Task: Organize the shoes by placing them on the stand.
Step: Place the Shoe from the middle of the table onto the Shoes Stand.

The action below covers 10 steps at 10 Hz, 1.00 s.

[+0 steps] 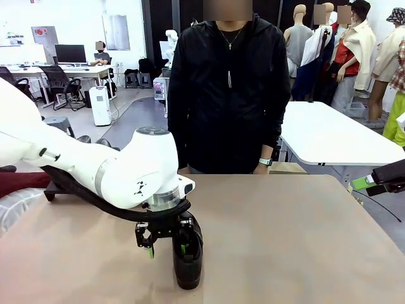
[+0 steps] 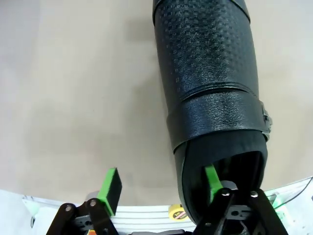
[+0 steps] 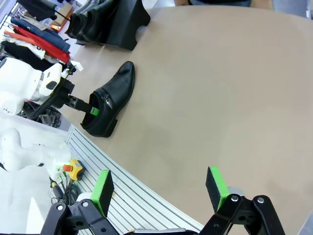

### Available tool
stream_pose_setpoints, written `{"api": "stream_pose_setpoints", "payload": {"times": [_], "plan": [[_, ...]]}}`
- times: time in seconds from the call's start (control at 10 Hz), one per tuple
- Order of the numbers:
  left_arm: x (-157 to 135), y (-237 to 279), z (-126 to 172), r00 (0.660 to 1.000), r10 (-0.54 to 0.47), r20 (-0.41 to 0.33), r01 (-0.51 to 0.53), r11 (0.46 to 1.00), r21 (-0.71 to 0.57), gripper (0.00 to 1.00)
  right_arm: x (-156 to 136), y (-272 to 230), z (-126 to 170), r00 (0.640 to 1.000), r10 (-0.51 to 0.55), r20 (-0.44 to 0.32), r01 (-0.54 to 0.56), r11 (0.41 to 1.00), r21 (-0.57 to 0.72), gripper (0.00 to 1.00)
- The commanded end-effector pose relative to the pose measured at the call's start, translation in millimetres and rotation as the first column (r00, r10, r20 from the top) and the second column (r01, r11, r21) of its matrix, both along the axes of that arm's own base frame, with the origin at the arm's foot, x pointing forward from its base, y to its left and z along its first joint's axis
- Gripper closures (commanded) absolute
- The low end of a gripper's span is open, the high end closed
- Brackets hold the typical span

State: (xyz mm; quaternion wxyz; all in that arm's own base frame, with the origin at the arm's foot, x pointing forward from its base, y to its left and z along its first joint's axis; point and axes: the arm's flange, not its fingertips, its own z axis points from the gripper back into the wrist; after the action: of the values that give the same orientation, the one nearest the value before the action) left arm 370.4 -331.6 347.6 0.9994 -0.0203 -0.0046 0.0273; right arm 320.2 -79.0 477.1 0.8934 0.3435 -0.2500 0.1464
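Observation:
One black glossy shoe lies on the tan table near the front edge, its textured toe pointing away from my left wrist camera. My left gripper is down at the shoe's heel end, jaws open. One green-padded finger is inside the shoe's opening and the other finger stands well outside it. The right wrist view shows this same shoe, with the left gripper at its opening. The black stand sits at the table's far corner with black shoes on it. My right gripper hovers open and empty.
A person in a black top stands at the far side of the table, arms down. The tan table has wide bare room to the right of the shoe. A white table stands behind at the right.

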Motion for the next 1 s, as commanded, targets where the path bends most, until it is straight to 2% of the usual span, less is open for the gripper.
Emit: {"api": "stream_pose_setpoints", "payload": {"times": [0.0, 0.7, 0.9], "plan": [[4.0, -4.7, 5.7, 1.000, 0.017, 0.003, -0.017, 1.000, -0.001, 1.00, -0.5, -0.2, 4.0, 1.000, -0.011, -0.013, 0.011, 1.000, 0.005, 0.00], [2.8, -7.5, 14.2, 0.999, -0.005, 0.047, 0.004, 1.000, 0.024, 1.00, -0.5, -0.2, 4.0, 1.000, -0.011, -0.013, 0.011, 1.000, 0.005, 0.00], [-2.1, -5.6, 34.5, 0.995, -0.056, 0.076, 0.055, 0.998, 0.014, 1.00, -0.5, -0.2, 4.0, 1.000, -0.011, -0.013, 0.011, 1.000, 0.005, 0.00]]}}
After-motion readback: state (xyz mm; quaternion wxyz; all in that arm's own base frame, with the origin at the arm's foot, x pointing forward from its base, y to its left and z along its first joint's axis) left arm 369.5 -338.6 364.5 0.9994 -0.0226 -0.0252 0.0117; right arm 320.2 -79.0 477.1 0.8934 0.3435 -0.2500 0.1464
